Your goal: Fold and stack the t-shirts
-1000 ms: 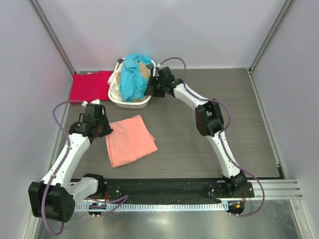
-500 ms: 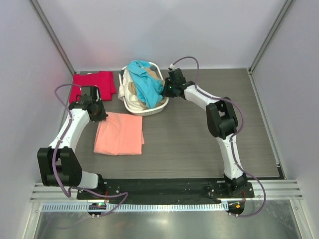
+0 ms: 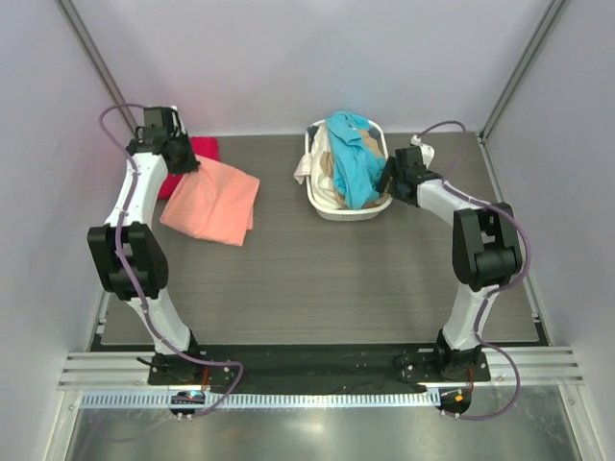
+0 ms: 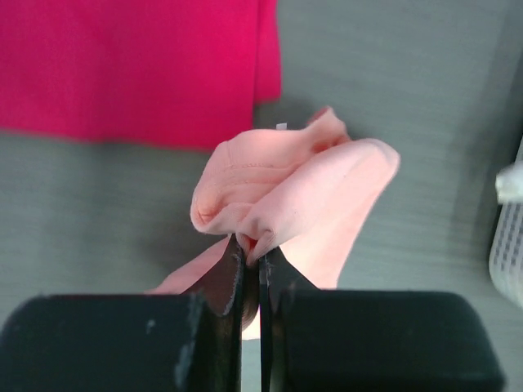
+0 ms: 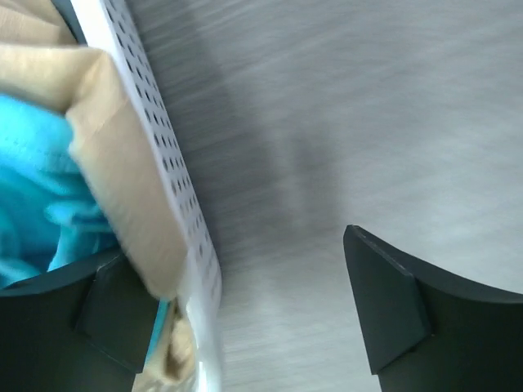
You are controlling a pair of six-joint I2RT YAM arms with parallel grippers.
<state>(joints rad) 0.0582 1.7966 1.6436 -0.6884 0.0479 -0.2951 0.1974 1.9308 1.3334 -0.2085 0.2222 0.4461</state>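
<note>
My left gripper [image 3: 180, 157] [image 4: 252, 245] is shut on a bunched edge of the salmon-pink t-shirt [image 3: 213, 200] [image 4: 294, 184] at the back left. The folded shirt hangs and lies slanted, covering only part of the crimson red t-shirt [image 3: 201, 147] [image 4: 131, 65]. The teal t-shirt [image 3: 352, 157] [image 5: 29, 184] and the beige t-shirt [image 3: 332, 171] [image 5: 98, 139] are heaped in the white laundry basket [image 3: 332, 208] [image 5: 151, 155]. My right gripper [image 3: 388, 179] [image 5: 253, 306] is open at the basket's right rim, which runs just inside its left finger.
The left wall stands close behind my left arm. The basket's mesh edge [image 4: 508, 241] shows at the right of the left wrist view. Grey table surface [image 3: 365, 279] stretches in front of the basket and the pink shirt.
My left arm carried the pink shirt from the table's middle to the back left, over the red shirt. The basket slid right with my right gripper, whose jaws have since spread open.
</note>
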